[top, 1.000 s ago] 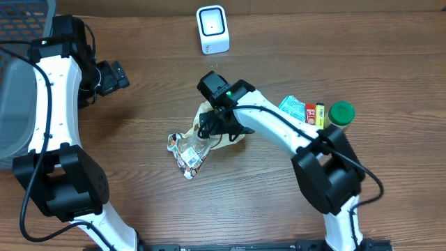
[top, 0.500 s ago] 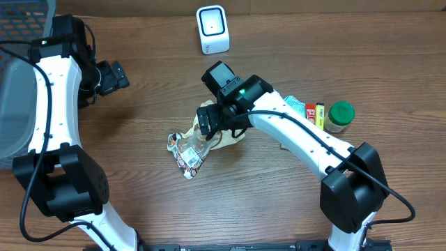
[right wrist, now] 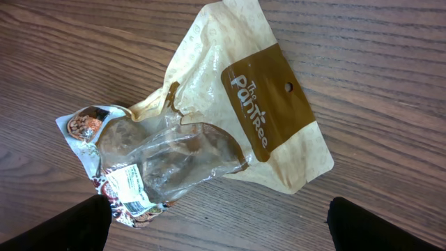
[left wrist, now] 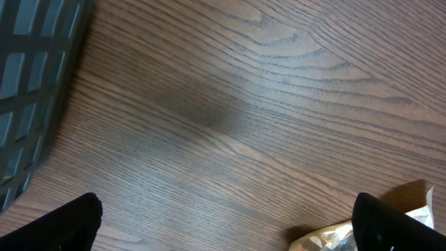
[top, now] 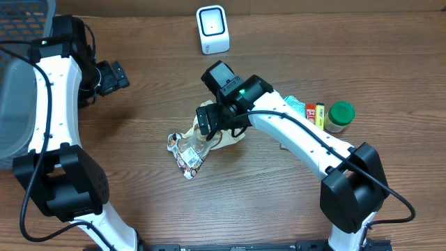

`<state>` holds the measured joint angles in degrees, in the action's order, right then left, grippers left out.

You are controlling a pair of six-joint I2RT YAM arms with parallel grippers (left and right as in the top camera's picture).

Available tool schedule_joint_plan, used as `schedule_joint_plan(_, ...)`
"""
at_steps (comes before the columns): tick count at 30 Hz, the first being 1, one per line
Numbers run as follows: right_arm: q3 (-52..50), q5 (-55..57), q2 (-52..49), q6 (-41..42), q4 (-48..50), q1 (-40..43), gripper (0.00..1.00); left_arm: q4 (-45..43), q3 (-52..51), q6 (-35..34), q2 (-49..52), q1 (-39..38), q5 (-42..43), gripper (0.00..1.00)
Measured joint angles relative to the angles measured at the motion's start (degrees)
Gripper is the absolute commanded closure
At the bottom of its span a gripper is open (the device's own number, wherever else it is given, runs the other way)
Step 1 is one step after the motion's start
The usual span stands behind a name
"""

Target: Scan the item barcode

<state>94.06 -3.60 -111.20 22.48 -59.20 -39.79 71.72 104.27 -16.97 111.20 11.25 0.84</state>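
The item is a crumpled snack bag (top: 196,145) with a tan paper top and a clear lower part, lying flat mid-table. In the right wrist view the bag (right wrist: 209,125) fills the centre, and a white printed label (right wrist: 129,187) shows at its lower left corner. My right gripper (top: 214,124) hovers over the bag's top end, open. Its fingers (right wrist: 78,226) stand wide with the gripper (right wrist: 223,233) holding nothing. The white scanner (top: 212,29) stands at the table's far edge. My left gripper (top: 115,75) is open at the far left, and in its own view this gripper (left wrist: 226,233) hangs over bare wood.
A grey basket (top: 14,97) sits at the left edge, also showing as a basket (left wrist: 31,77) in the left wrist view. At the right lie a green-lidded jar (top: 341,115), a teal packet (top: 293,106) and small red and yellow items (top: 315,113).
The right arm shifted early on: its wrist moved slightly up and right over the bag and its lower links swung right. It has held still since. The left arm has not moved.
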Motion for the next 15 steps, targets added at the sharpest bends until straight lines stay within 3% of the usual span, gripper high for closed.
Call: schedule_joint_plan(15, 0.0, 0.0, 0.0, 0.0, -0.83, 0.0, 0.0, 0.0, 0.0, 0.02, 0.0, 0.0, 0.0, 0.0)
